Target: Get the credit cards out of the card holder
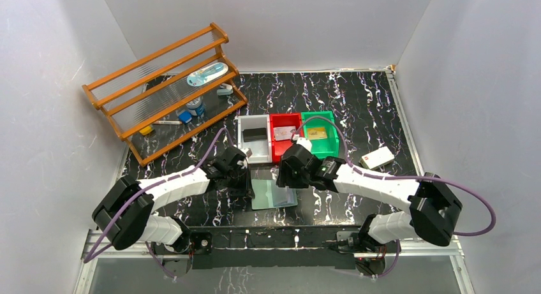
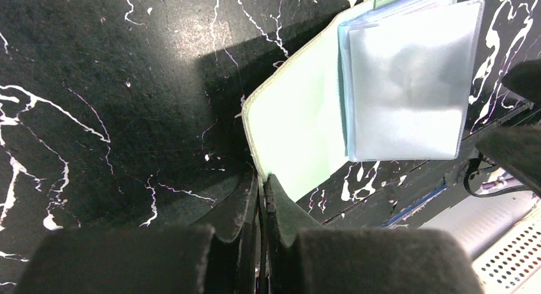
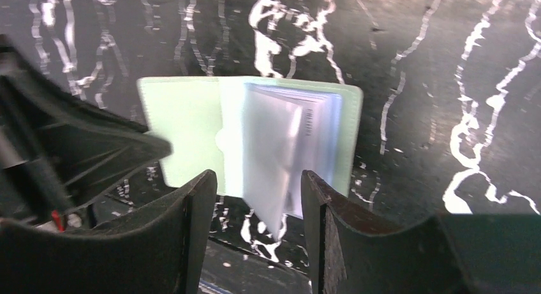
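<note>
The card holder point(image 1: 274, 196) lies spread open near the front edge, pale green inside with glossy clear pockets point(image 2: 408, 90). My left gripper point(image 2: 263, 179) is shut on the near edge of its green cover point(image 2: 293, 128). My right gripper point(image 3: 258, 179) hovers open over the holder's right half point(image 3: 191, 122). One clear pocket leaf point(image 3: 274, 160) stands up between its fingers, touching neither. A dark credit card point(image 1: 255, 134) lies in the white bin, a pale one point(image 1: 283, 133) in the red bin and another point(image 1: 317, 133) in the green bin. No card shows in the pockets facing me.
The white point(image 1: 242, 141), red point(image 1: 273, 147) and green point(image 1: 333, 141) bins stand in a row just behind the holder. A white box with a red mark point(image 1: 376, 157) lies to the right. An orange wooden rack point(image 1: 166, 90) with small items fills the back left.
</note>
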Controlling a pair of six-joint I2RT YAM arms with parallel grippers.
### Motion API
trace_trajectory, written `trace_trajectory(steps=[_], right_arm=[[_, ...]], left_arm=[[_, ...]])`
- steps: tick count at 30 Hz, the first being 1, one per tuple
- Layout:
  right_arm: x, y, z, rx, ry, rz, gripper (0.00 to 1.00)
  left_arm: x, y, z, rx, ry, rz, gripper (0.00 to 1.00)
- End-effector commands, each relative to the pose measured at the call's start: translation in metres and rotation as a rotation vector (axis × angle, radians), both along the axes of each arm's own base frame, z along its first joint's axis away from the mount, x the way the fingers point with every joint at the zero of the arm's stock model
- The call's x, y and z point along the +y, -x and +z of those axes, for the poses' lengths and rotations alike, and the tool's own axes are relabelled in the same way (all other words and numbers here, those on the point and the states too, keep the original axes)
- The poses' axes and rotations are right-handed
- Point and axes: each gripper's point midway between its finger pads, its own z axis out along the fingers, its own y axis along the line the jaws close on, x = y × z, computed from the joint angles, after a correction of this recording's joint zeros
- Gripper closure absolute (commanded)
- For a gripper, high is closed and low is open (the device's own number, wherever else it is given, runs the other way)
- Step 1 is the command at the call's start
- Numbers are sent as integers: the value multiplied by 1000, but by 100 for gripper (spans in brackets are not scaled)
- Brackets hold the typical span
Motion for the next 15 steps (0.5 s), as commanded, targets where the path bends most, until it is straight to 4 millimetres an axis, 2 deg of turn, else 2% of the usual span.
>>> trace_trajectory(steps=[1,3,8,15], right_arm=[[-24,-5,-7,4,104,-94,40],[-24,-2,-8,14,74,-107,40],[-2,7,-3,32,-73,-41,39],[11,11,-9,84,-104,-33,42]], left_arm=[[-2,-7,13,-38,4,-24,100],[-3,-8,15,-44,8,-23,100],[-2,-10,13,-40,-8,-26,100],[-4,-8,9,-21,-3,-30,100]])
